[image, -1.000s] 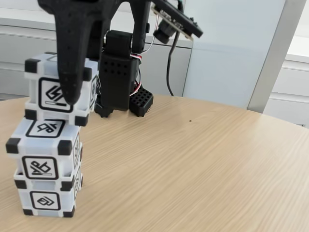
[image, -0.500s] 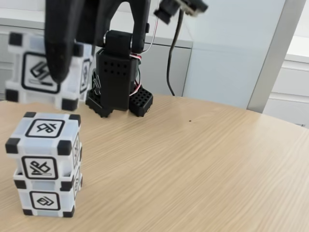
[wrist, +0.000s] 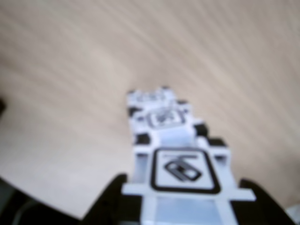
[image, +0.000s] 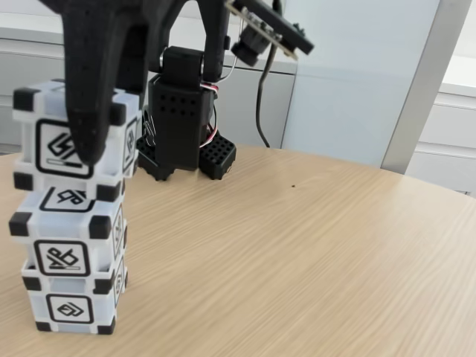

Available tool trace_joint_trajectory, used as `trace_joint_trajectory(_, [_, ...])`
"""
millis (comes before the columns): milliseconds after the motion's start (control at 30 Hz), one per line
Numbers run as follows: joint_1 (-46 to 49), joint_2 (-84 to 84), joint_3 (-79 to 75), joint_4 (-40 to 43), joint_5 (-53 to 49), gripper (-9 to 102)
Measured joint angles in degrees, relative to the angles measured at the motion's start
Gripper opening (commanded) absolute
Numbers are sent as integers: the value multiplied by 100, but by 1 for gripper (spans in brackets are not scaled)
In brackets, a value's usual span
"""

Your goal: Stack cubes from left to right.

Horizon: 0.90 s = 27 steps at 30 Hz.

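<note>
Final placement step by the look of it: the claw [image: 83, 141] is clamped on the top cube [image: 71, 141] at the upper left of the fixed view, holding it right over a two-cube stack at the lower left. The middle cube [image: 68, 234] sits on the bottom cube [image: 72, 303], which rests on the counter [image: 297, 253]. The held cube looks shifted a bit right of the stack and slightly tilted; its lower edge overlaps the middle cube's top face in this view, so I can't tell whether it's touching or just above. My read on the next move: lower it nearly straight down onto the stack, settle it flat, then open the claw and lift straight up without dragging the tower, since an off-centre release could tip it. In the wrist view the held cube [wrist: 183, 173] fills the lower centre with dark claw fingers [wrist: 110, 199] on either side, and the stack's top [wrist: 161, 117] peeks out beyond it, offset up and left. Hard to make out: the wrist view is blurred, so glyphs and edge alignment aren't readable there. In the fixed view the near finger covers part of the held cube's front face, the far finger is hidden behind the cube, and the arm is cut off at the top edge. Arm base [image: 182, 119] sits behind, upper centre-left.
</note>
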Motion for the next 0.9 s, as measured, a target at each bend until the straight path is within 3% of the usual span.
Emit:
trace_joint_trajectory(767, [-18, -290, -26, 0, 70, 0])
trace_joint_trajectory(900, [-18, -290, -26, 0, 35, 12])
